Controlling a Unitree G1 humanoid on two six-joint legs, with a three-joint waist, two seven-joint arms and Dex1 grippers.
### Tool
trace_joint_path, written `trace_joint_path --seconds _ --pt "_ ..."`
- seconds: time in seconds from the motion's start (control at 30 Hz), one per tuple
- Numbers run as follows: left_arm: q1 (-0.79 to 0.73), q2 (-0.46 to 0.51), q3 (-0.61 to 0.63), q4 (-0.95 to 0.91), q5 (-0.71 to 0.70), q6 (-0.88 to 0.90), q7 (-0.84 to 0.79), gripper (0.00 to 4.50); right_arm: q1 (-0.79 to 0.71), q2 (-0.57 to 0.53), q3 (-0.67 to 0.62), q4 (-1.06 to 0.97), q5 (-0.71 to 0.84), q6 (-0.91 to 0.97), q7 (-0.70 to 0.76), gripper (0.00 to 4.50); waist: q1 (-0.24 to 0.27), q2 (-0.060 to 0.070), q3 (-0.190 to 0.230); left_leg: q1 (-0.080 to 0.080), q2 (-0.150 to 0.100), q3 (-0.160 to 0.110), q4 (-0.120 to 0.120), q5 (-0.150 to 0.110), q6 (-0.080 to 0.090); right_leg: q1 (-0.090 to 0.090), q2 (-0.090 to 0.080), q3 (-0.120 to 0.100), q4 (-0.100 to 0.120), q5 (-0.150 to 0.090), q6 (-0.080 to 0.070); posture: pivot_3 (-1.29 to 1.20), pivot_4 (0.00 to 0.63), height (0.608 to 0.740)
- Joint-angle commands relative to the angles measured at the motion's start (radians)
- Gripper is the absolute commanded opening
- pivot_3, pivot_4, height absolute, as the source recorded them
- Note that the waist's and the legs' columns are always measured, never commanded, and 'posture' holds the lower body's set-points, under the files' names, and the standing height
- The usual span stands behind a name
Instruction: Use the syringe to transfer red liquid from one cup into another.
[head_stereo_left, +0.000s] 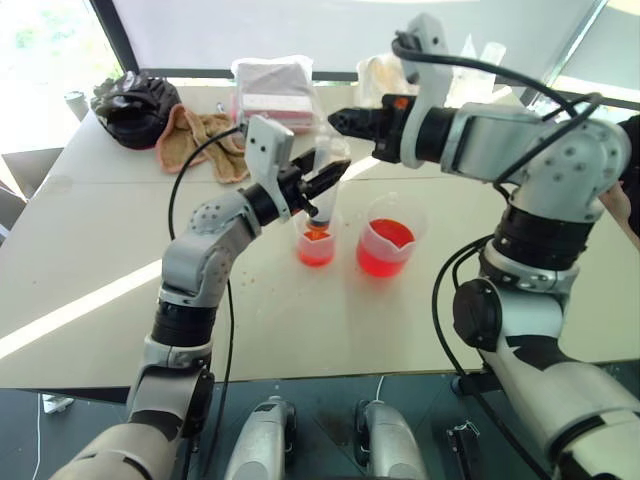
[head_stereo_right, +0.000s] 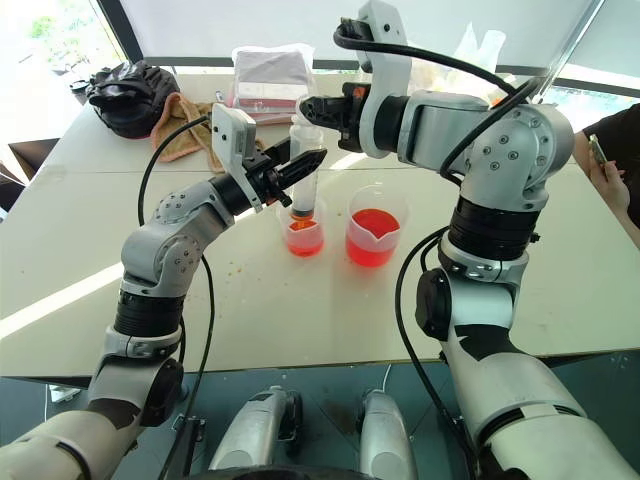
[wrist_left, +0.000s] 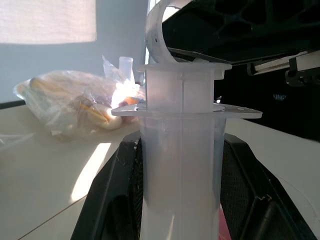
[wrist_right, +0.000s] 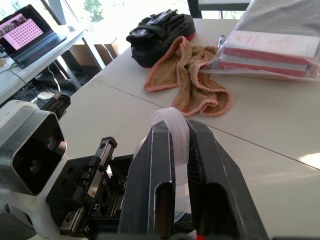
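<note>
1. The syringe stands nearly upright, its long axis vertical — tip down inside the smaller cup, plunger end up.
2. The left gripper has its jaws clamped on the syringe barrel, just under the flange.
3. The right gripper has its jaws pressed together on the white plunger top, above the left one.
4. Two clear cups hold red liquid on the desk — the smaller one and, just beside it, the wider beaker.
5. One syringe, two cups, one towel.
</note>
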Motion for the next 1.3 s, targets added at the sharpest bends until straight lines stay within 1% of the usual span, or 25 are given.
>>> trace_joint_path --seconds 0.03,0.57,0.63,0.67,0.7,0.73,0.8,0.87,0.97,1.03,1.13,1.3 --pt "-0.09 -0.008 0.05 -0.077 -0.036 -0.025 0.023 1.46 0.021 0.042 0.054 -0.01 0.051 0.081 0.069 0.02 -0.001 0.0 0.0 0.0 0.0 0.0 0.0 0.0 0.0 0.0 0.0 0.0 0.0 0.0 0.0 0.0 0.15 0.74" --pt "-0.084 0.007 0.056 -0.093 -0.052 -0.011 0.03 1.46 0.043 0.026 0.064 -0.013 0.036 0.071 0.124 0.02 -0.002 0.0 0.0 0.0 0.0 0.0 0.0 0.0 0.0 0.0 0.0 0.0 0.0 0.0 0.0 0.0 0.15 0.74" --pt "-0.079 0.008 0.055 -0.097 -0.051 -0.011 0.031 1.46 0.036 0.017 0.061 -0.012 0.036 0.065 0.136 0.9 -0.002 0.0 0.0 0.0 0.0 0.0 0.0 0.0 0.0 0.0 0.0 0.0 0.0 0.0 0.0 0.0 0.15 0.74" --pt "-0.078 0.009 0.054 -0.096 -0.05 -0.012 0.031 1.46 0.032 0.011 0.062 -0.011 0.034 0.061 0.144 1.13 -0.003 0.0 0.0 0.0 0.0 0.0 0.0 0.0 0.0 0.0 0.0 0.0 0.0 0.0 0.0 0.0 0.15 0.74" --pt "-0.077 0.009 0.053 -0.098 -0.049 -0.012 0.033 1.46 0.031 0.006 0.061 -0.012 0.033 0.059 0.152 1.49 -0.003 0.0 0.0 0.0 0.0 0.0 0.0 0.0 0.0 0.0 0.0 0.0 0.0 0.0 0.0 0.0 0.15 0.74" --pt "-0.076 0.01 0.053 -0.099 -0.05 -0.012 0.035 1.46 0.029 0.0 0.063 -0.013 0.029 0.055 0.159 1.94 -0.003 0.0 0.0 0.0 0.0 0.0 0.0 0.0 0.0 0.0 0.0 0.0 0.0 0.0 0.0 0.0 0.15 0.74" --pt "-0.075 0.012 0.054 -0.102 -0.052 -0.011 0.039 1.46 0.024 -0.017 0.061 -0.009 0.021 0.045 0.174 3.04 -0.003 0.0 0.0 0.0 0.0 0.0 0.0 0.0 0.0 0.0 0.0 0.0 0.0 0.0 0.0 0.0 0.15 0.74" --pt "-0.074 0.015 0.054 -0.104 -0.054 -0.01 0.044 1.46 0.021 -0.03 0.062 -0.007 0.017 0.04 0.187 3.98 -0.002 0.0 0.0 0.0 0.0 0.0 0.0 0.0 0.0 0.0 0.0 0.0 0.0 0.0 0.0 0.0 0.15 0.74" --pt "-0.071 0.018 0.057 -0.108 -0.055 -0.01 0.051 1.46 0.016 -0.076 0.065 -0.005 0.017 0.025 0.224 3.98 -0.001 0.0 0.0 0.0 0.0 0.0 0.0 0.0 0.0 0.0 0.0 0.0 0.0 0.0 0.0 0.0 0.15 0.74" --pt "-0.069 0.019 0.061 -0.112 -0.057 -0.008 0.056 1.46 0.014 -0.137 0.069 -0.01 0.021 0.01 0.264 3.98 -0.001 0.0 0.0 0.0 0.0 0.0 0.0 0.0 0.0 0.0 0.0 0.0 -0.001 0.0 0.0 0.0 0.15 0.74" --pt "-0.065 0.018 0.065 -0.118 -0.057 -0.004 0.059 1.46 0.012 -0.199 0.071 -0.006 0.027 -0.007 0.307 3.98 0.0 0.0 0.0 0.0 0.0 -0.001 0.0 0.0 0.0 0.0 0.0 0.0 -0.001 0.0 0.0 0.0 0.15 0.74" --pt "-0.055 0.019 0.067 -0.135 -0.061 0.008 0.069 1.46 0.04 -0.339 0.037 -0.04 0.069 -0.025 0.405 3.98 0.005 0.0 0.0 0.0 0.0 -0.001 0.0 0.0 0.0 0.0 0.0 0.0 -0.002 0.0 0.0 0.0 0.15 0.74"
